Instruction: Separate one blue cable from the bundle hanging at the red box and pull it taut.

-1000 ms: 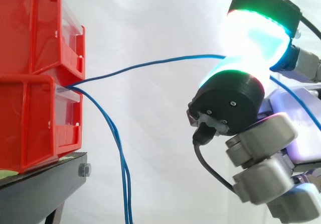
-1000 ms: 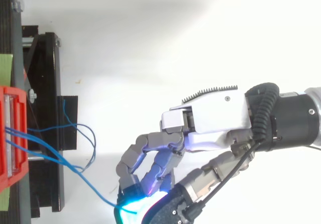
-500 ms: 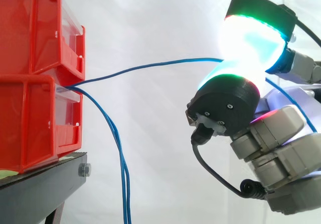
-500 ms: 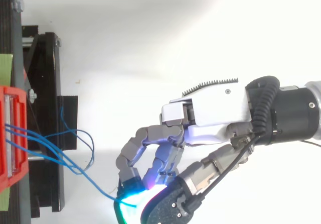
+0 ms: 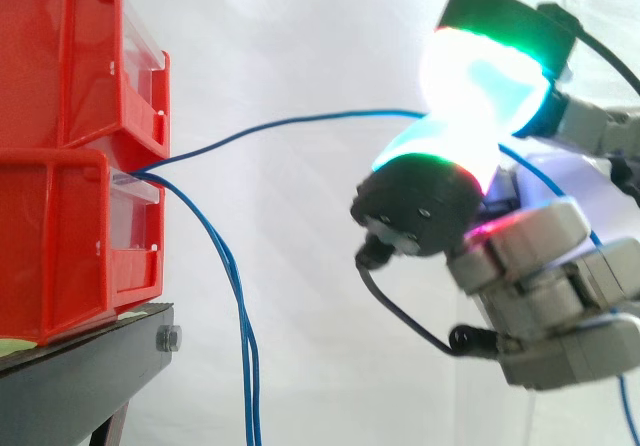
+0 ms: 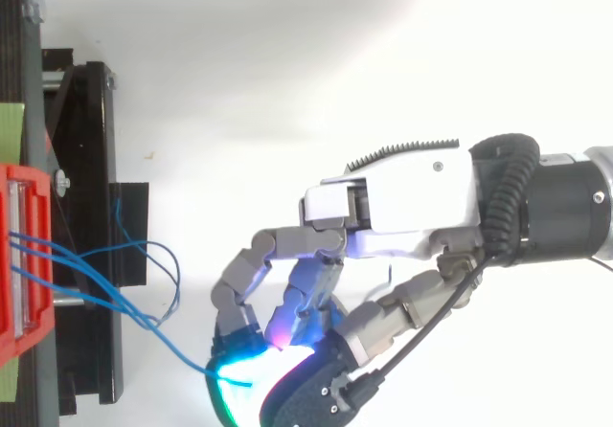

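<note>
Bright, even light bleached the white curtain (image 5: 300, 46) around the hand (image 6: 402, 212). Its fingertips (image 5: 480, 76) glowed white-cyan, their glare swallowing a stretch of the blue cable (image 5: 300, 120); well apart from the hand, the stand (image 5: 80, 376) was dark.

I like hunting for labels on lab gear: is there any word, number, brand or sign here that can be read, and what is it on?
None: no text can be read here.
The red bins, their clear front strips, the black stand, the blue cable and the hand that pinches it show no legible word, number or sign.
</note>
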Controlling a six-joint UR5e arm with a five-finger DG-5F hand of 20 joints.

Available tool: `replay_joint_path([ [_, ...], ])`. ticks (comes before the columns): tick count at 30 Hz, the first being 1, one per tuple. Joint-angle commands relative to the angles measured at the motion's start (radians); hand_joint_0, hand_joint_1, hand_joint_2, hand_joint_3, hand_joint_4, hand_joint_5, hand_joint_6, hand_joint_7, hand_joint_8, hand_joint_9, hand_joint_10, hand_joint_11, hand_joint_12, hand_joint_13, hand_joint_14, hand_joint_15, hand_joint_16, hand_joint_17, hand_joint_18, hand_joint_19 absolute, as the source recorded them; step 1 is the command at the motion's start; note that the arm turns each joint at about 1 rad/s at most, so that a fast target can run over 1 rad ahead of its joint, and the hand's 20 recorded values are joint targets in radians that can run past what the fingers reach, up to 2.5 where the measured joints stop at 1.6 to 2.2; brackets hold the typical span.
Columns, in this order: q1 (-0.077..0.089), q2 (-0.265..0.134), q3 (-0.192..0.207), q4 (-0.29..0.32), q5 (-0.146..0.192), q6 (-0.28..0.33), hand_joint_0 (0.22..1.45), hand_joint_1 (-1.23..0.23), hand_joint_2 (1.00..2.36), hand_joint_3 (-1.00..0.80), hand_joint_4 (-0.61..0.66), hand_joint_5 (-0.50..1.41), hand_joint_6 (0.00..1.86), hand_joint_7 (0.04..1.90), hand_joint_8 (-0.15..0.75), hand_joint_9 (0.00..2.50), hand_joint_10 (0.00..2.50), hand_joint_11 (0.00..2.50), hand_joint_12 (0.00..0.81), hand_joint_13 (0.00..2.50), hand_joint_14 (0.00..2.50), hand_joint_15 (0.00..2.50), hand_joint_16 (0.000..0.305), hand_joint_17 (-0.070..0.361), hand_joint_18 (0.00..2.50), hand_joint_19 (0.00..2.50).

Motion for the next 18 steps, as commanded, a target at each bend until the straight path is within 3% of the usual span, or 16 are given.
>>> replay_joint_path([
  [1,-0.01,0.001,0.024,-0.016,0.012,-0.053,0.73,-0.72,1.01,-0.39,0.04,-0.21,0.89,1.01,0.343,0.94,0.38,1.61,0.412,0.99,0.66,1.49,0.048,0.108,1.17,1.22],
  [9,-0.013,-0.001,0.018,-0.033,0.013,-0.128,0.73,-0.73,1.01,-0.4,0.04,-0.21,0.89,1.02,0.341,0.94,0.44,1.59,0.41,0.98,0.65,1.49,0.049,0.109,1.18,1.2],
  [13,-0.004,-0.001,0.018,-0.036,0.013,-0.189,0.73,-0.73,1.01,-0.4,0.04,-0.21,0.89,1.02,0.345,0.93,0.47,1.6,0.41,0.98,0.65,1.5,0.048,0.108,1.18,1.21],
  [18,-0.003,-0.001,0.018,-0.036,0.013,-0.222,0.73,-0.73,1.01,-0.4,0.03,-0.21,0.89,1.02,0.34,0.92,0.62,1.57,0.414,0.98,0.65,1.48,0.048,0.109,1.18,1.21],
])
